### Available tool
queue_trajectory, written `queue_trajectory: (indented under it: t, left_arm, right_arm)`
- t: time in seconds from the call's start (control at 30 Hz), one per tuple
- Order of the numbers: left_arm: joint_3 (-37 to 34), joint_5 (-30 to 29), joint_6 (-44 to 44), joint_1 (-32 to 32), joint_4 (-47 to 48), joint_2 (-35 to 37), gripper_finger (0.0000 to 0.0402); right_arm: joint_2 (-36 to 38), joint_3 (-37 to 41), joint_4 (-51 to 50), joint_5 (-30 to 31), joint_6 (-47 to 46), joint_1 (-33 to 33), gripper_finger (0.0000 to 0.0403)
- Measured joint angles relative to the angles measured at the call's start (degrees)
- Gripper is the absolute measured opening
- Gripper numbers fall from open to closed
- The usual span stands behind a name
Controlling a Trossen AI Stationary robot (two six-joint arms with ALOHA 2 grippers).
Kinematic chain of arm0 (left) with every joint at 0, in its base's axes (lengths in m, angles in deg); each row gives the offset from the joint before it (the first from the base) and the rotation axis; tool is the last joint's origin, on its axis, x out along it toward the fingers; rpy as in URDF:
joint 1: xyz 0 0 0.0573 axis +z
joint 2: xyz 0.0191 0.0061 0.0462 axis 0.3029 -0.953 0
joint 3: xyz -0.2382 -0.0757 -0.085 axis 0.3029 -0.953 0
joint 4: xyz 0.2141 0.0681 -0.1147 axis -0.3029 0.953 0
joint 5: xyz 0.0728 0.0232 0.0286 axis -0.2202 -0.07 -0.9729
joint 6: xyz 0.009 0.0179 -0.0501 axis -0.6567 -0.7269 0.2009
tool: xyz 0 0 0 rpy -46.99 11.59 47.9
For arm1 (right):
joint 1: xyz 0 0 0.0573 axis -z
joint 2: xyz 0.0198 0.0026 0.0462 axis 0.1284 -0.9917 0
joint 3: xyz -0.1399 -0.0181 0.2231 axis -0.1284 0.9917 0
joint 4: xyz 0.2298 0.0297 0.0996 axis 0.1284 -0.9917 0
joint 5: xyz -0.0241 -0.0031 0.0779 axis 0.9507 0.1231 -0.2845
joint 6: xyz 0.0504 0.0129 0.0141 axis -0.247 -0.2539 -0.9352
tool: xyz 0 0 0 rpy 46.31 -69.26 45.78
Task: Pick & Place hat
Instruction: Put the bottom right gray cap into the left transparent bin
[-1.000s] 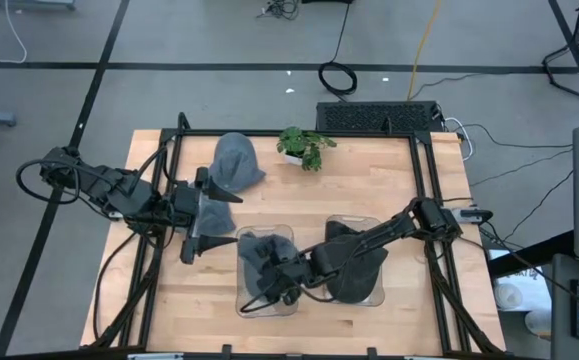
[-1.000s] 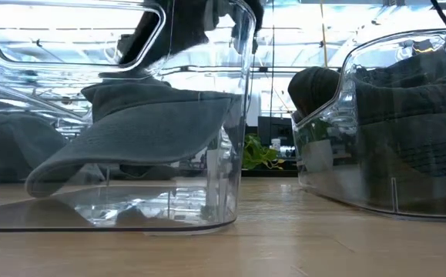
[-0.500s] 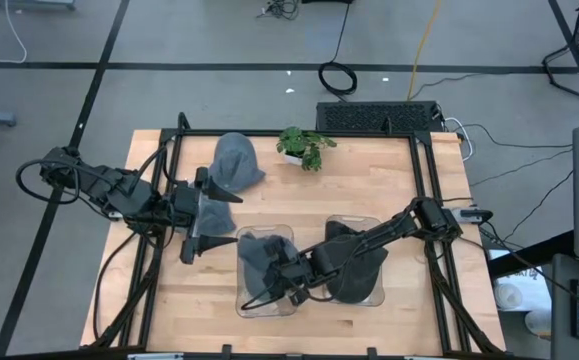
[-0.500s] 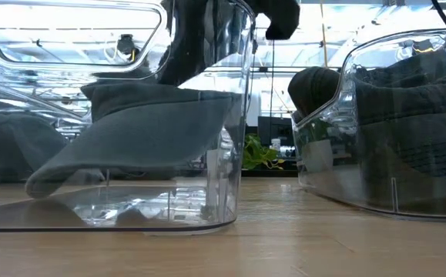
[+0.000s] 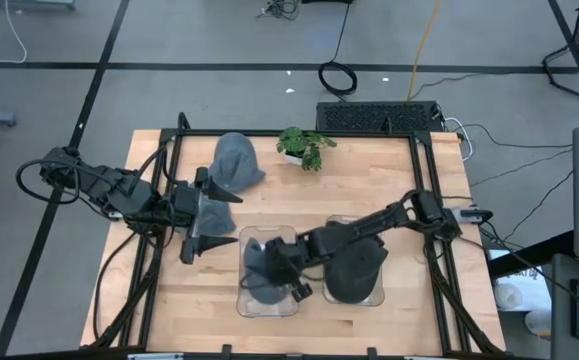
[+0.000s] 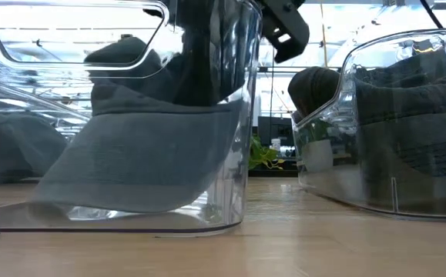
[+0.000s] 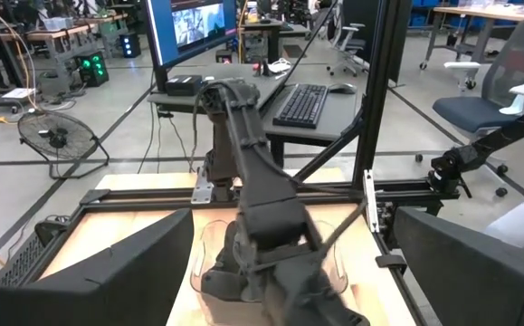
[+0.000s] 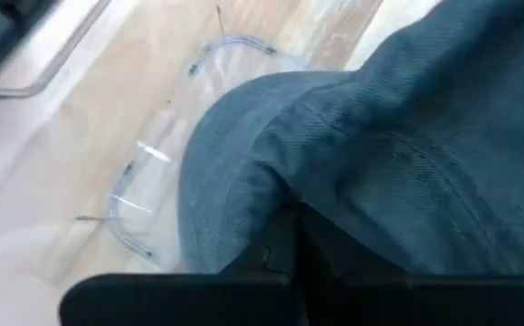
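Note:
A grey hat (image 5: 262,262) sits in the left clear bin (image 5: 242,302), and in the low view its brim (image 6: 115,181) rests on the bin floor. My right gripper (image 5: 287,270) reaches into that bin from the table's right and is shut on the hat (image 8: 397,154). My left gripper (image 5: 205,216) hovers open left of the bin; its wrist view shows its two wide-spread fingers (image 7: 108,272). A second grey hat (image 5: 359,265) fills the right bin. A third hat (image 5: 234,160) lies on the table's far side. My right gripper holds the hat by a fold of cloth (image 8: 271,195) near the brim's edge; the cloth drapes over a dark finger (image 8: 289,249) and hides the fingertips. It comes slanting down from the table's right. The hat's crown (image 6: 119,54) stands raised while the brim stays on the bin floor.
A small potted plant (image 5: 304,146) stands at the far edge beside the third hat. The right bin (image 6: 384,115) stands close to the left one. The black frame rails (image 5: 434,190) border the table. Bare wood lies between the bins and the near edge.
My right gripper has moved within the left bin toward the near edge and a little lower. The hat has been lowered in the bin, but its crown now stands higher and its cloth bunches against the bin wall, while the brim stays on the floor.

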Motion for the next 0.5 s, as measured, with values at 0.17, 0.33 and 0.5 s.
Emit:
queue_trajectory:
  t: [0.17, 0.33, 0.5]
  left_arm:
    - [0.00, 0.00, 0.00, 0.00, 0.01, 0.00, 0.0392]
    - [0.00, 0.00, 0.00, -0.02, -0.01, 0.00, 0.0392]
    - [0.00, 0.00, 0.00, 0.00, 0.01, 0.00, 0.0392]
  right_arm:
    - [0.00, 0.19, -0.02, -3.19, -0.13, 1.94, 0.0000]
    - [0.00, 0.19, -0.78, -8.59, 1.50, 3.98, 0.0000]
    - [0.00, 0.35, -3.10, -10.36, 1.42, 5.64, 0.0000]
